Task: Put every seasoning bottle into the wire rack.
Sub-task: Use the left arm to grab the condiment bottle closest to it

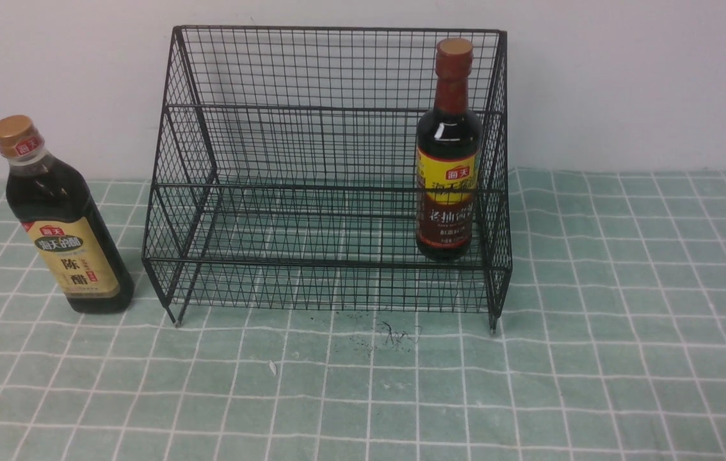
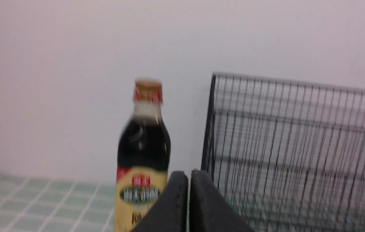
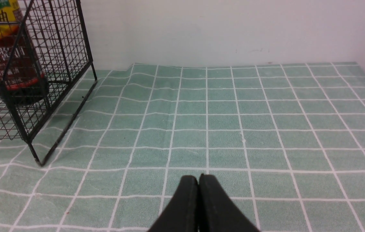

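Over the checked cloth, both arms' jaws are pressed together, gripping nothing.

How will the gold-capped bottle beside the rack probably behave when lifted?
Likely heavy for its size: the gold-capped bottle looks nearly full of dark liquid. Its glossy shoulders suggest a slippery surface. Tall and narrow, it could tip if pushed high up.

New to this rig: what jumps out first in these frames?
The big black wire rack fills the middle. A red-capped bottle stands upright inside it at its right end, while a gold-capped bottle stands outside on the green checked cloth, left of the rack.
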